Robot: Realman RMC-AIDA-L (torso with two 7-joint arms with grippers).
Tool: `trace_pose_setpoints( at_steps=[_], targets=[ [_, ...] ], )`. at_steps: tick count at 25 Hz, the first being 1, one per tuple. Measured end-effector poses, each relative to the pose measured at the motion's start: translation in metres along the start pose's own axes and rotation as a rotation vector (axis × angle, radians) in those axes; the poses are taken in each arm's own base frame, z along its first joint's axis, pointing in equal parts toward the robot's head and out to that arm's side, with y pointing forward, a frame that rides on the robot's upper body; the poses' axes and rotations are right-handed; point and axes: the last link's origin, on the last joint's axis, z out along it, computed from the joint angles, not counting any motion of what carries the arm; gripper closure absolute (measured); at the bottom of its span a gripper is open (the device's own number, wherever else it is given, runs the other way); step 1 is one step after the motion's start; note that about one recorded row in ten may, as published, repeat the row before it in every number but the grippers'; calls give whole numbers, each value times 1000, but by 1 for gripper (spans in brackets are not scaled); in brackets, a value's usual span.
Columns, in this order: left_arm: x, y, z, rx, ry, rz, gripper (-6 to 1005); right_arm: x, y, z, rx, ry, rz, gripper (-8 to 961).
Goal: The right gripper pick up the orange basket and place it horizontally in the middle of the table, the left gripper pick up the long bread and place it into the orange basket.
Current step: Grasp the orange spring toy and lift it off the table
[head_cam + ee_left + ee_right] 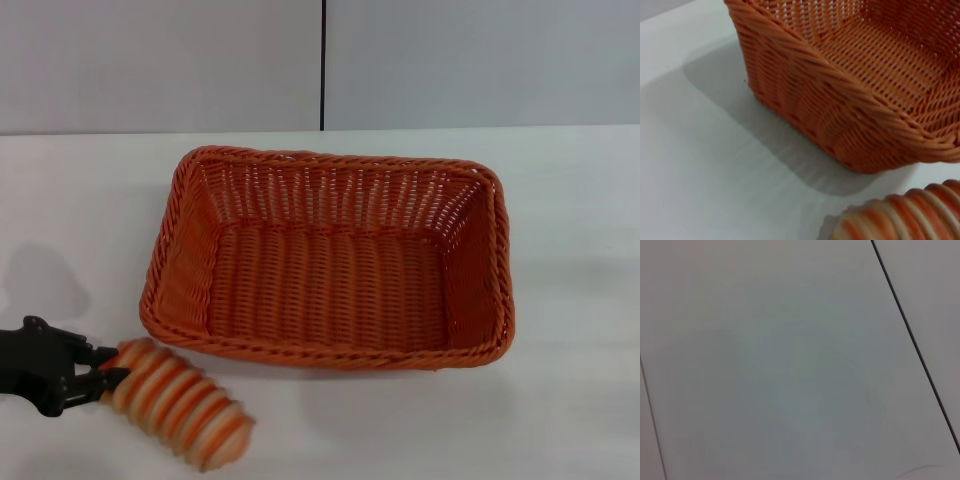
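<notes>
Closing on one rounded end of the small oblong orange-and-cream ridged long bread point(178, 403), the black left gripper point(97, 380) sits just beside the large rectangular orange woven basket point(327, 341). The loaf looks light and stiff; its ridges likely resist slipping. The right gripper is unseen.

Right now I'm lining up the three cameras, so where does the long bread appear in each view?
Head view: the long bread sits at lower left, its end in the left claw, near the orange basket.
Left wrist view: only its striped end shows, in the lower right corner.
Right wrist view: not in it.
Shared landmark: the basket's near corner, seen in the head and left wrist views.
</notes>
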Motion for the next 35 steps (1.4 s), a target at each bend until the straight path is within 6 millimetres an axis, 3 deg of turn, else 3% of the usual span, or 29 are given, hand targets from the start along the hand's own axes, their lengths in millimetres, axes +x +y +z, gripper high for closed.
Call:
trace_pose_setpoints(
  at_steps=[11, 16, 23, 35],
  targets=[
    [-3, 0, 3, 3, -30, -8, 809, -1, 0, 6, -5, -8, -2, 411],
    [-3, -2, -1, 16, -10, -17, 834, -1, 0, 7, -7, -8, -2, 410],
    [-4, -10, -21, 75, 72, -56, 878, -1, -1, 4, 1, -4, -1, 411],
    [0, -16, -56, 214, -25, 27, 896, -1, -1, 3, -1, -5, -1, 410]
  ],
)
